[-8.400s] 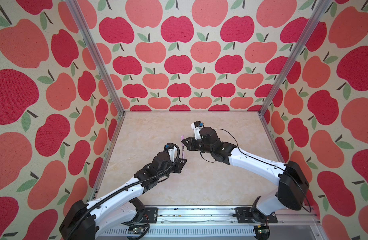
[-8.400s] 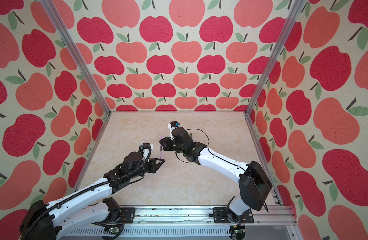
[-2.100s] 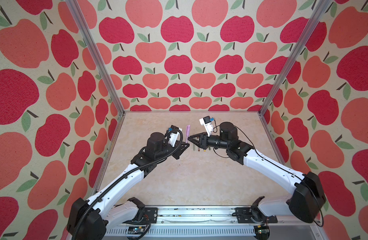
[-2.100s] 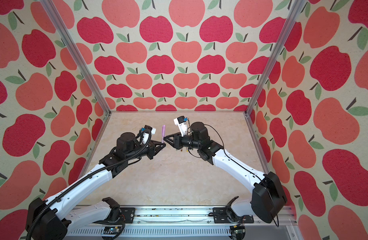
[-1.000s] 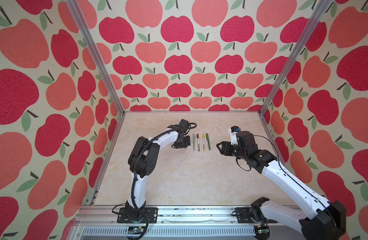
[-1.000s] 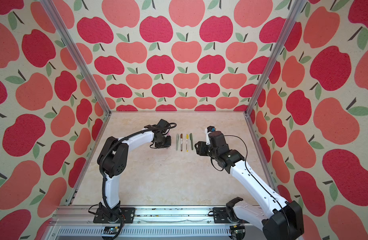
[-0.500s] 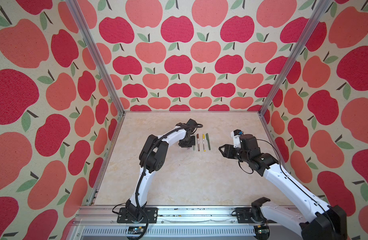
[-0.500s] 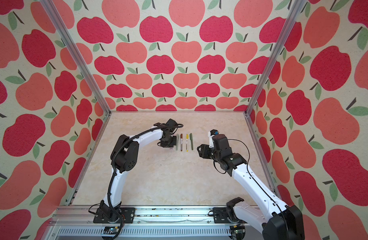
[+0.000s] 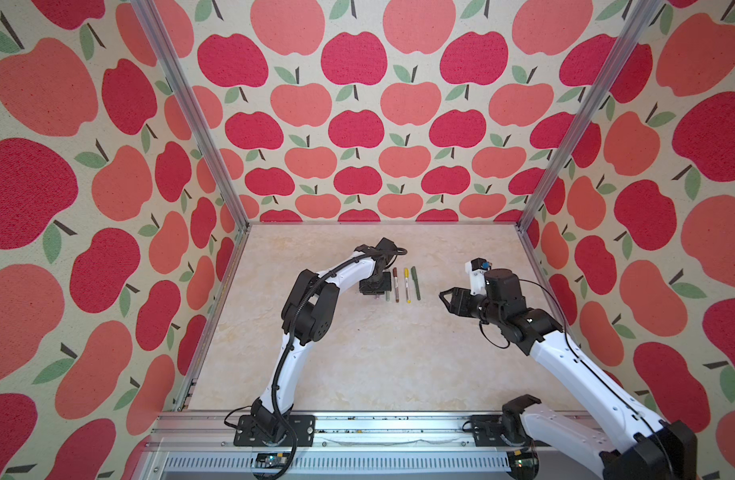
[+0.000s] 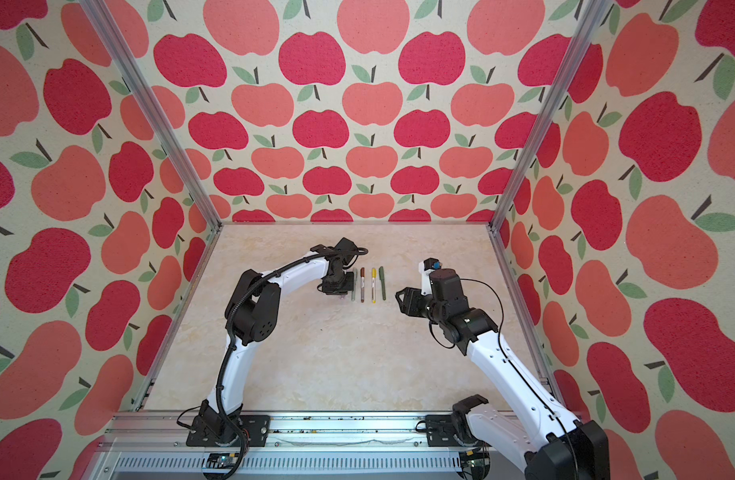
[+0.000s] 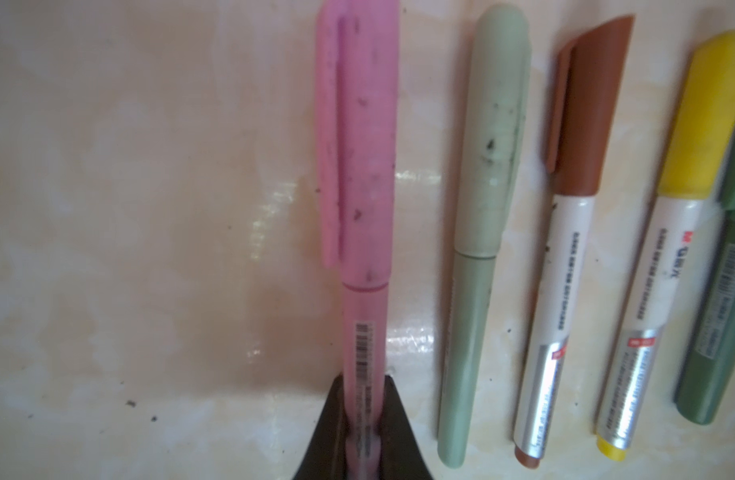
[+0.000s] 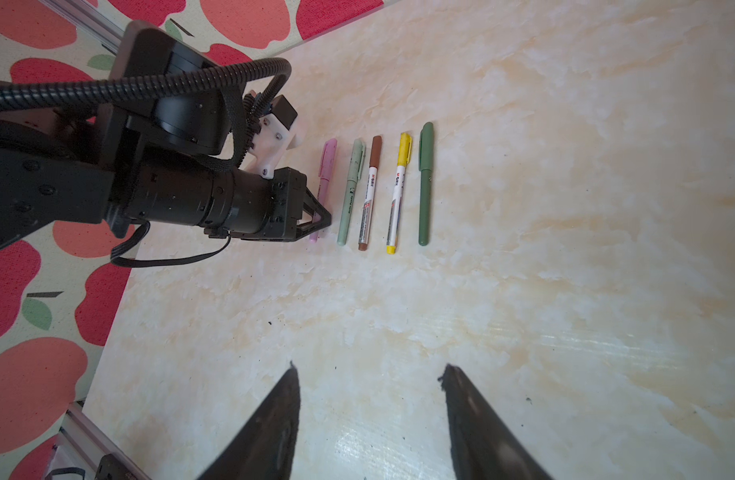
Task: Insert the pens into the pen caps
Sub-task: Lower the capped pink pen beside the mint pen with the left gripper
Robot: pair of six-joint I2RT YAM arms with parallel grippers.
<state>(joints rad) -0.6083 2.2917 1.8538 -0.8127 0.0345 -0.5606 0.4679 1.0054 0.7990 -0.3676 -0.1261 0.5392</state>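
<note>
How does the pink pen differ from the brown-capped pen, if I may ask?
The pink pen is gripped at its tail by the left gripper; the brown-capped pen lies free. The pink pen is pink throughout; the brown-capped pen has a white barrel. Both are capped and parallel.

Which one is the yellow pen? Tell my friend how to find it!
On the marbled table lies a row of capped pens. The yellow-capped pen lies between the dark green pen and the brown-capped pen. Only it has a yellow cap.
</note>
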